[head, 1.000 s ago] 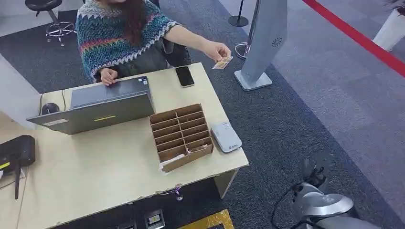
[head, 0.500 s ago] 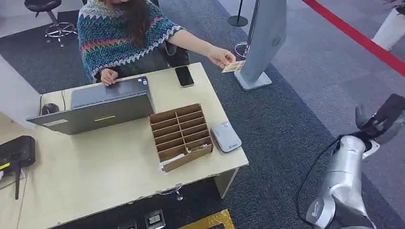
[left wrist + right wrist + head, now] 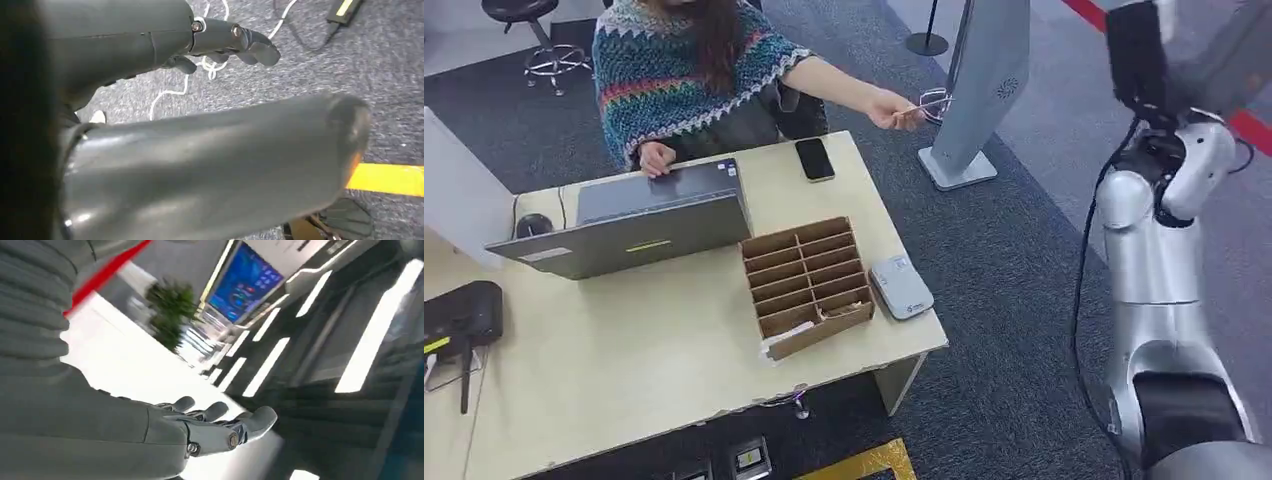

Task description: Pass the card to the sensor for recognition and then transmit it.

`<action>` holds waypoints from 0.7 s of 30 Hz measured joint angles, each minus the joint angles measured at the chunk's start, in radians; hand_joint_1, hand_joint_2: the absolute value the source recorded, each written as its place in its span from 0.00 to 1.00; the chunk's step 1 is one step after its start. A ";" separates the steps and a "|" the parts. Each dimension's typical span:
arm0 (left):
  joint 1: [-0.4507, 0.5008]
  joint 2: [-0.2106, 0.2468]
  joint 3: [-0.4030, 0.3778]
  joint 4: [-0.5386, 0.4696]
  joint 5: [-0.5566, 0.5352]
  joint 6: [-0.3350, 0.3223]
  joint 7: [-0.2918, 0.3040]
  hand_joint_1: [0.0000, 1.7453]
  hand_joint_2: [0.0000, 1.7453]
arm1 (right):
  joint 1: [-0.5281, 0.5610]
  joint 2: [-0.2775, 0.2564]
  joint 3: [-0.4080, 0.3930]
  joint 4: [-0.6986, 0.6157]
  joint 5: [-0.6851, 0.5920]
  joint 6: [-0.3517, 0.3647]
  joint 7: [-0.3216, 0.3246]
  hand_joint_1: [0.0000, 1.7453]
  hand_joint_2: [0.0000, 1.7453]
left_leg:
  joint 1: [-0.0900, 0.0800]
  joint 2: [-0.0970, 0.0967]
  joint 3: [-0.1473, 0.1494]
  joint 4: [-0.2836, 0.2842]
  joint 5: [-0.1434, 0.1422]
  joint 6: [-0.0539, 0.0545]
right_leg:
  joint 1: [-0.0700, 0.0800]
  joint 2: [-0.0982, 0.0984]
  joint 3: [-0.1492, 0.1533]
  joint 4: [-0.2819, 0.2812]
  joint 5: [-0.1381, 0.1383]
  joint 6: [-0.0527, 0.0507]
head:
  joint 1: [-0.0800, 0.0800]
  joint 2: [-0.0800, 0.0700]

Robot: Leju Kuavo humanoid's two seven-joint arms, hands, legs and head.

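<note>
1. The left hand point(image 3: 225, 45) hangs over the carpet, its fingers point(image 3: 260, 47) loosely apart with nothing in them
2. On the tabletop point(image 3: 624, 350) the sensor point(image 3: 900, 288), a flat grey reader, lies just beside the cardboard organiser point(image 3: 806, 285)
3. The card point(image 3: 921, 108) is pinched in a person's hand point(image 3: 892, 108) beyond the tabletop's far corner; it looks thin, light, stiff and slick, so take its free edge between thumb and fingertip
4. The right hand point(image 3: 220, 427) is raised high, fingers apart, empty
</note>
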 joint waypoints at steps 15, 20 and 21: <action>-0.040 0.003 -0.037 -0.008 -0.048 -0.031 0.029 0.00 0.00 | -0.297 0.014 0.757 0.087 0.189 0.342 -0.055 0.00 1.00 | 0.003 -0.006 -0.003 0.000 0.002 0.000 | 0.002 -0.006 -0.001 0.000 0.000 0.000 | 0.000 0.000; -0.040 0.003 -0.037 -0.008 -0.048 -0.031 0.029 0.00 0.00 | -0.353 0.064 0.904 0.196 0.150 0.365 -0.076 0.00 1.00 | 0.003 -0.006 -0.003 0.000 0.001 0.000 | 0.002 -0.006 -0.001 0.000 0.000 0.000 | 0.001 0.000; -0.040 0.004 -0.037 -0.008 -0.048 -0.031 0.029 0.00 0.00 | -0.363 0.077 0.937 0.226 0.143 0.371 -0.082 0.00 1.00 | 0.003 -0.005 -0.003 0.000 0.001 0.000 | 0.002 -0.006 -0.002 0.000 0.000 0.000 | 0.000 0.000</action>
